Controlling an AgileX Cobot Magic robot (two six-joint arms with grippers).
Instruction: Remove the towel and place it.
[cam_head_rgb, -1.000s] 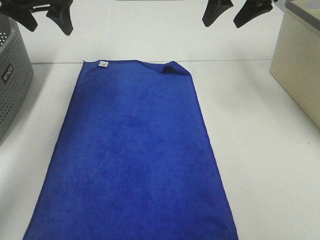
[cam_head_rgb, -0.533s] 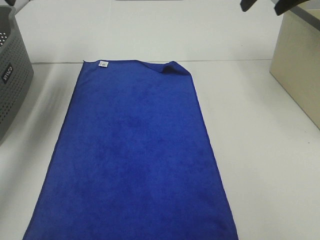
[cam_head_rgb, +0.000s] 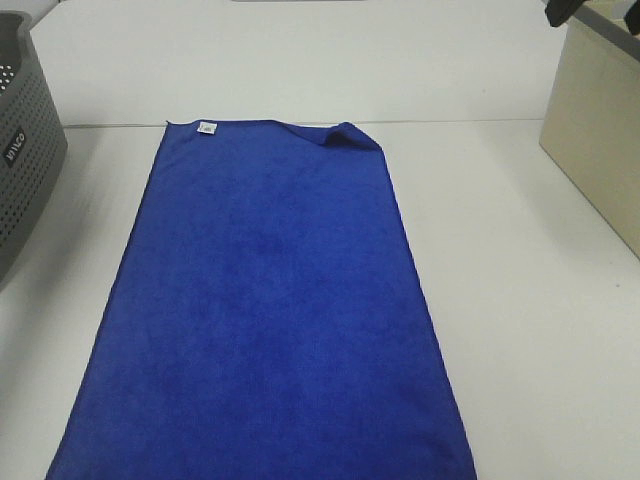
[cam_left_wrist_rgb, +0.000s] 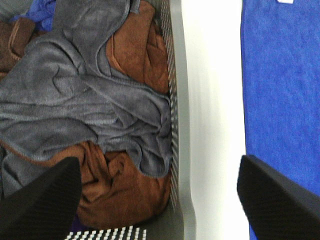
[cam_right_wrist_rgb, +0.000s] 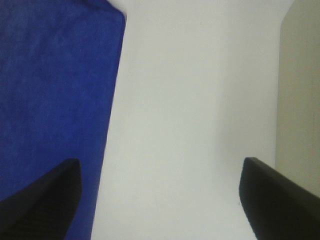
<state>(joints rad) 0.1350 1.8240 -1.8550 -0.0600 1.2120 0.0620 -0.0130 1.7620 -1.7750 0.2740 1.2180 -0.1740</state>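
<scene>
White table (cam_head_rgb: 520, 300) | towel (cam_head_rgb: 270, 300) flat, far-right corner folded | left gripper (cam_left_wrist_rgb: 155, 200), right gripper (cam_right_wrist_rgb: 157, 200) both spread, empty

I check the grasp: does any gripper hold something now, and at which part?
Nothing is held. Both grippers, left and right, are open and empty; the towel lies flat.

White table (cam_head_rgb: 520, 300). Blue towel (cam_head_rgb: 270, 300) spread flat at centre, far right corner folded over. Grey basket (cam_head_rgb: 25, 150) left, beige box (cam_head_rgb: 600, 140) right.
</scene>
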